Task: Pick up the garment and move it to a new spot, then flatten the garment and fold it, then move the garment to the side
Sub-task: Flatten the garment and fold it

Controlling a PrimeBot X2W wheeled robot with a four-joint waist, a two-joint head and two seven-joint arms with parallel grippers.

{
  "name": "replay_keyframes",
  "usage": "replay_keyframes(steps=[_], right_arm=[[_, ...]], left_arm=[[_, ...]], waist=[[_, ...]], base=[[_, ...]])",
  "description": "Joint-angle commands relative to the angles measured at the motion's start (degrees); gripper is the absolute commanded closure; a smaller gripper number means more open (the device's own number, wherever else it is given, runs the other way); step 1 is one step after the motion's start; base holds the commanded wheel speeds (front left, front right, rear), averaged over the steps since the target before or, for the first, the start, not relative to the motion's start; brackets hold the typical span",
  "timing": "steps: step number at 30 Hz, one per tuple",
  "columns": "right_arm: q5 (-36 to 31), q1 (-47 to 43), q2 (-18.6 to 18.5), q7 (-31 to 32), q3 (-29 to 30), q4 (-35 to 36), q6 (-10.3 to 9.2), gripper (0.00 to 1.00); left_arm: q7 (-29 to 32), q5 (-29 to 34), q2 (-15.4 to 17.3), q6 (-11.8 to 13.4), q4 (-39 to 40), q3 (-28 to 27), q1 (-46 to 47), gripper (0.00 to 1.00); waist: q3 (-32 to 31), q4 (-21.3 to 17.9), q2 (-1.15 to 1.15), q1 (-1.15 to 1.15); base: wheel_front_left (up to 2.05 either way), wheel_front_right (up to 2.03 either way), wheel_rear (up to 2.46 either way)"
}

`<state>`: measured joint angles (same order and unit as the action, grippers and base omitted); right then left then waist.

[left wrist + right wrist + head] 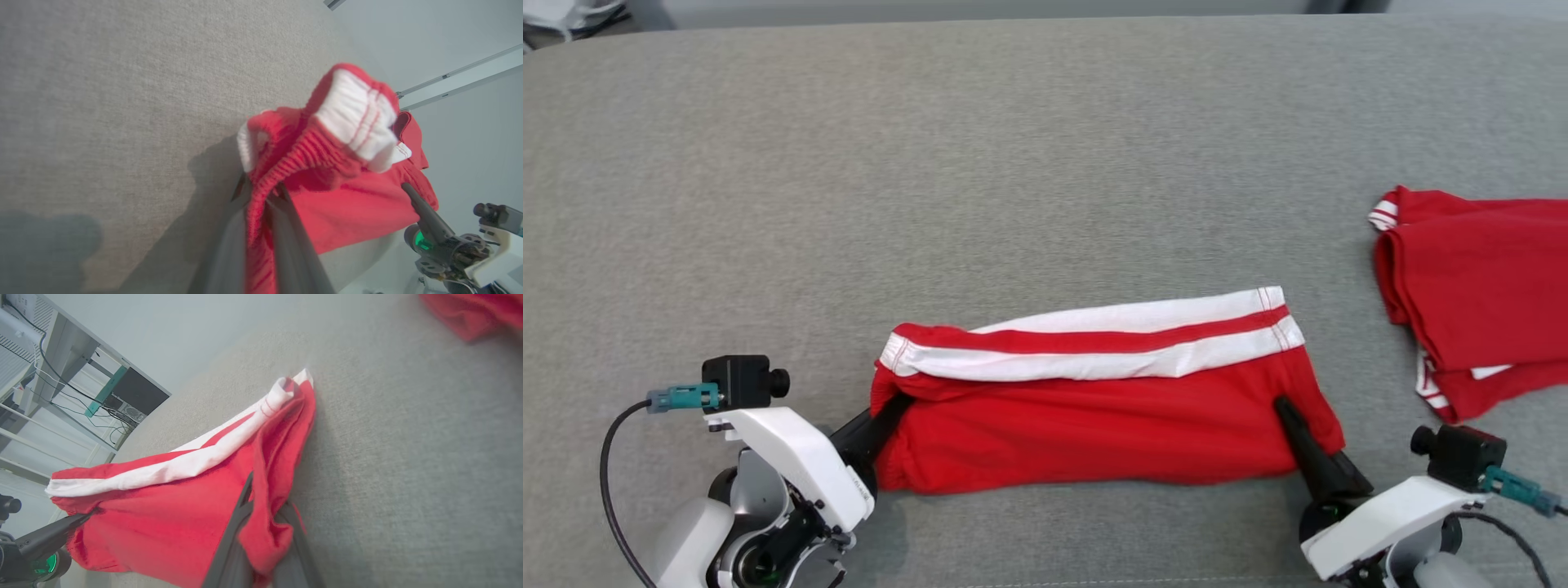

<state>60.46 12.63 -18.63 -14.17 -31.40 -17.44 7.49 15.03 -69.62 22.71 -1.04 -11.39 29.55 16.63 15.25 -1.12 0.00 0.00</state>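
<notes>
- Toward the near edge of the grey surface (1013,163), the garment (1094,425) lies stretched sideways between the two hands: red cloth folded into a long band, with two broad white stripes along its far edge and thin red stitch lines crossing the stripe ends
- Its left end bunches into a rounded corner where hem and stripe curl over; its right end is squarer, the stripe ends flaring a little
- The left hand (894,408) has its dark fingers closed tight on that left corner, red cloth pinched between them
- The right hand (1284,408) is clamped the same way, nipping a fold of cloth at the lower right corner
- Well apart to the right, a second red garment (1478,302) with white trim lies folded on the same surface, touching neither hand
- From the left wrist, the ribbed knit of the hem is seen close up, squeezed between the fingers, and the bunched corner throws a shadow on the surface; the right hand's base glows with a green light (421,241)
- From the right wrist, the pinched fold droops over the fingers, and beyond the surface's far edge stands a pale desk frame (61,343) with dark cables (61,379) trailing down to a dark box
</notes>
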Motion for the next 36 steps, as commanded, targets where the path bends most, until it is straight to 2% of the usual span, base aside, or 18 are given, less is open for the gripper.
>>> replay_keyframes(steps=[1, 2, 3, 4, 5, 6, 7, 11, 15, 22, 24, 25, 31, 36], right_arm=[[-2.6, -1.3, 0.0, -0.6, 0.4, 1.0, 0.00, 1.00], [-3.5, -1.5, 0.7, -0.3, 0.7, 0.9, 0.00, 1.00], [-4.2, -1.6, 1.3, 0.1, 0.9, 0.9, 0.00, 0.85], [-5.0, -1.6, 1.7, 0.7, 1.0, 0.8, 0.00, 0.48], [-5.8, -1.6, 1.9, 1.3, 1.3, 0.5, 0.00, 0.00], [-6.4, -1.6, 2.2, 1.4, 1.9, 0.2, 0.00, 0.00], [-7.2, -1.6, 2.3, 1.8, 2.5, -0.2, 0.00, 0.00], [-10.4, -2.1, 2.5, 1.9, 5.5, -0.5, 0.00, 0.00], [-16.2, -3.3, 1.6, 0.6, 11.1, 0.7, 0.00, 0.00], [-30.8, -4.2, 2.7, -0.6, 22.1, 5.5, 0.00, 0.00], [-40.5, -4.8, 4.1, -0.8, 27.0, 9.2, 0.00, 0.00], [-42.3, -5.4, 4.6, -0.8, 28.1, 10.0, 0.00, 0.00], [-47.7, -9.7, 6.7, -0.8, 31.4, 12.3, 0.00, 0.00], [-49.2, -14.6, 8.9, -0.8, 32.7, 12.4, 0.00, 0.00]], left_arm=[[0.2, -0.4, 2.3, 0.8, 1.7, -2.8, 0.2, 1.00], [0.4, -0.4, 2.4, 1.3, 1.8, -2.8, 0.1, 1.00], [0.3, -0.2, 2.5, 1.7, 1.7, -2.8, 0.1, 1.00], [0.4, -0.4, 2.3, 1.9, 1.7, -2.8, -0.1, 0.96], [0.4, -0.4, 2.2, 2.1, 1.6, -2.8, -0.2, 0.56], [0.1, -0.3, 2.1, 2.4, 1.4, -2.8, -0.3, 0.02], [-0.1, 0.0, 2.0, 2.6, 1.3, -2.7, -0.3, 0.00], [-3.3, 1.7, 1.6, 2.8, 1.4, -3.1, -0.6, 0.00], [-10.9, 6.1, 1.6, 5.2, 2.7, -4.9, -1.4, 0.00], [-25.7, 18.8, 1.7, 13.7, 6.8, -6.4, -2.1, 0.00], [-28.9, 28.3, 2.7, 18.2, 9.2, -4.7, -2.2, 0.00], [-29.2, 30.5, 2.7, 19.2, 9.9, -4.2, -2.4, 0.00], [-29.8, 35.9, 2.8, 21.6, 12.0, -2.7, -5.3, 0.00], [-30.0, 36.2, 3.6, 20.4, 11.9, -4.2, -9.5, 0.00]], waist=[[-0.4, -1.8, 0.00, 0.00], [-0.4, -2.0, 0.00, 0.00], [-0.4, -2.1, 0.00, 0.00], [-0.4, -2.2, 0.00, 0.00], [-0.4, -2.3, 0.00, 0.00], [-0.4, -2.2, 0.00, 0.00], [-0.4, -2.1, 0.00, 0.00], [-0.7, -1.4, 0.00, 0.00], [-1.5, -0.2, 0.00, 0.00], [-3.3, 2.3, 0.00, 0.00], [-4.7, 3.8, 0.00, 0.00], [-5.0, 4.2, 0.00, 0.00], [-7.2, 5.4, 0.00, 0.00], [-10.1, 5.9, 0.00, 0.00]], base=[[0.00, 0.00, 0.00], [0.00, 0.00, 0.00], [0.00, 0.00, 0.00], [0.00, 0.00, 0.00], [0.00, 0.00, 0.00], [0.00, 0.00, 0.00], [0.00, 0.00, 0.00], [0.00, 0.00, 0.00], [0.00, 0.00, 0.00], [0.00, 0.00, 0.00], [0.00, 0.00, 0.00], [0.00, 0.00, 0.00], [0.00, 0.00, 0.00], [0.00, 0.00, 0.00]])
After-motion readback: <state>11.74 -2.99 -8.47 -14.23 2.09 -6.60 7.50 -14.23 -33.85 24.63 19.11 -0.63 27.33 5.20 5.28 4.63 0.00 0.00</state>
